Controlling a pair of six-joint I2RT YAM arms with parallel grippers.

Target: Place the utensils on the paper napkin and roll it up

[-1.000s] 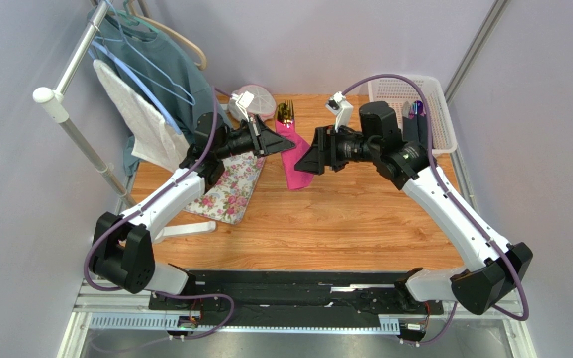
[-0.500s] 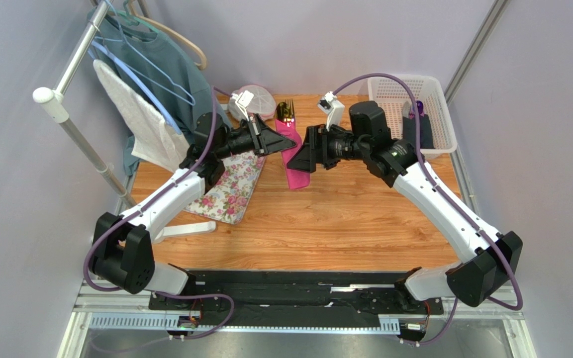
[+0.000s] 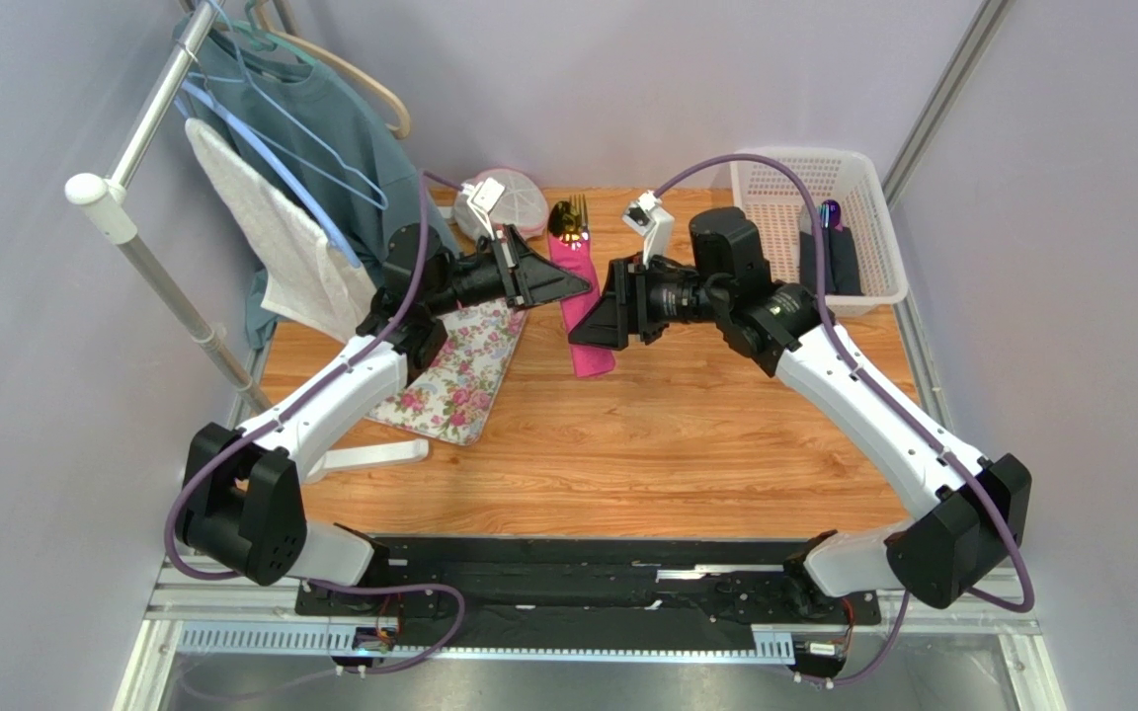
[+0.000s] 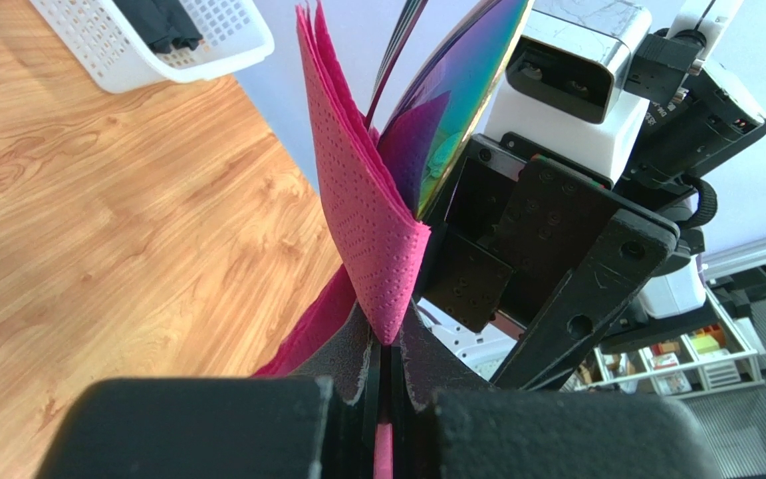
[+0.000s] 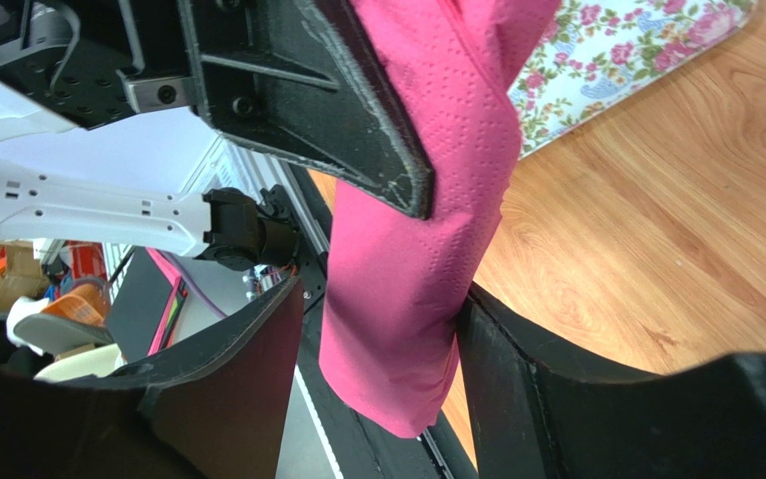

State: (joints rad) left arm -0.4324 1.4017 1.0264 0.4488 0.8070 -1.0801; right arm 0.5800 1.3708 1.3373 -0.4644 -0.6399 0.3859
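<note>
Mid-air, left end effector (image 4: 384, 351) tight on paper napkin (image 4: 362, 190), right end effector (image 5: 382, 299) agape astride.

Clutter on a light-brown wooden table (image 3: 679, 445)
A floral-print cloth (image 3: 464, 382) is laid at the left; a white plastic basket (image 3: 768, 190) holding dark items (image 3: 845, 267) is set far right.

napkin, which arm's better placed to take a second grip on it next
right: the right tool is open and straddles the hanging napkin; the left tool is shut, pinching it.
</note>
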